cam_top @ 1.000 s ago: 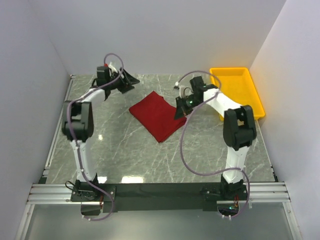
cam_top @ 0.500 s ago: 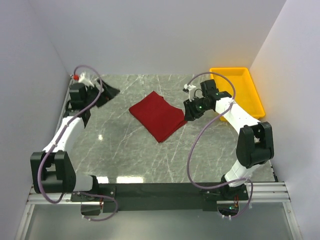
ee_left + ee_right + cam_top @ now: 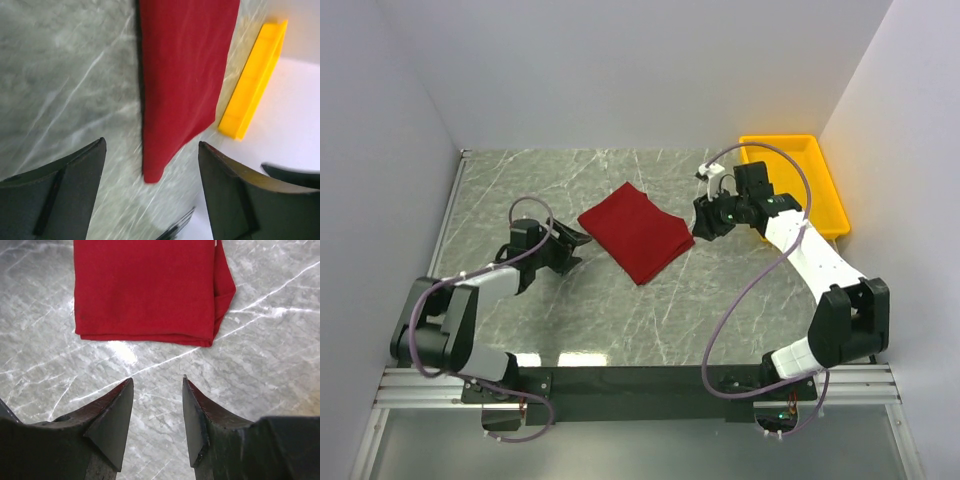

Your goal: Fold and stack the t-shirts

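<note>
The dark red t-shirt (image 3: 636, 231) lies folded into a flat rectangle on the marble table, mid-table. It also shows in the left wrist view (image 3: 182, 75) and the right wrist view (image 3: 145, 290). My left gripper (image 3: 576, 244) is open and empty, low over the table just left of the shirt, its jaws spread wide around bare marble near a shirt corner. My right gripper (image 3: 701, 224) is open and empty, just right of the shirt's right edge, over bare marble. No collar tag shows.
A yellow plastic tray (image 3: 798, 180) stands at the back right, close behind my right arm; it also shows in the left wrist view (image 3: 255, 80). White walls enclose the table on three sides. A metal rail runs along the near edge.
My left arm has swung from the back left corner down and in to the shirt's left side. My right gripper has pulled back a little off the shirt's right edge. The shirt has not moved.
</note>
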Robot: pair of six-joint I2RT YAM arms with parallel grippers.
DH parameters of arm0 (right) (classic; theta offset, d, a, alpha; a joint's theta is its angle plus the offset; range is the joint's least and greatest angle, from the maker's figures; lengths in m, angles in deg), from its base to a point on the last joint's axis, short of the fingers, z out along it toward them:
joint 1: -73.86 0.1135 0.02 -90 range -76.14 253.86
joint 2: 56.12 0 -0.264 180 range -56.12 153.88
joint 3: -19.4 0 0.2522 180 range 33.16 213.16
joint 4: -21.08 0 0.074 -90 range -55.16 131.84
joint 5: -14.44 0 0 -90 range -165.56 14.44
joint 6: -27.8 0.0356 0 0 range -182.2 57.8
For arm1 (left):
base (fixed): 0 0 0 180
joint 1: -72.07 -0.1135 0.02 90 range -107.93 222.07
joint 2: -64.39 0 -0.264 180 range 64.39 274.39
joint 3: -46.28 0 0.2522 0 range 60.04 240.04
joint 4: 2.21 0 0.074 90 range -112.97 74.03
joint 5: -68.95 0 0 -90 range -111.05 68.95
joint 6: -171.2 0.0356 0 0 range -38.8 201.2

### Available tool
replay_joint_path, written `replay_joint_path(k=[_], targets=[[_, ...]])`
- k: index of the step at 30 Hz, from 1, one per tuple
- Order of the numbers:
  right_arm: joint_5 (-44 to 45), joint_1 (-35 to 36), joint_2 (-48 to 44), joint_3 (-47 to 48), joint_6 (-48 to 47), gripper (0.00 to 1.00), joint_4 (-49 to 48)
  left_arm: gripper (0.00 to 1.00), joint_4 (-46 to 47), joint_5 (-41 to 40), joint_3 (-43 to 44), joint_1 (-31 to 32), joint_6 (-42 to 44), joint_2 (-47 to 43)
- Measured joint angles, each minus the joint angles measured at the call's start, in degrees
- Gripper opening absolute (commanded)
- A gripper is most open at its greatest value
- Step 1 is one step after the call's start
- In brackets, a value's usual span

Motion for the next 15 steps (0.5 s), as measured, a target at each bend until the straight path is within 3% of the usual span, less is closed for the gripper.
replay_joint_path(k=[3, 8, 12, 15], targets=[[0.13, 0.00, -1.16, -1.20, 0.11, 0.51, -0.46, 0.72, 4.70, -2.10, 0.09, 1.36, -4.48, 4.90], [0.31, -0.31, -1.84, -2.62, 0.48, 0.52, -0.76, 0.71, 8.35, -5.03, 2.49, 4.33, -10.62, 12.96], [0.20, -1.09, -3.34, -3.28, 0.94, 0.52, -1.07, 0.69, 9.07, -8.28, 7.26, 6.58, -12.52, 17.18], [-0.17, -1.90, -4.46, -3.32, 1.29, 0.52, -1.57, 0.62, 8.50, -10.10, 10.93, 7.67, -13.09, 20.41]])
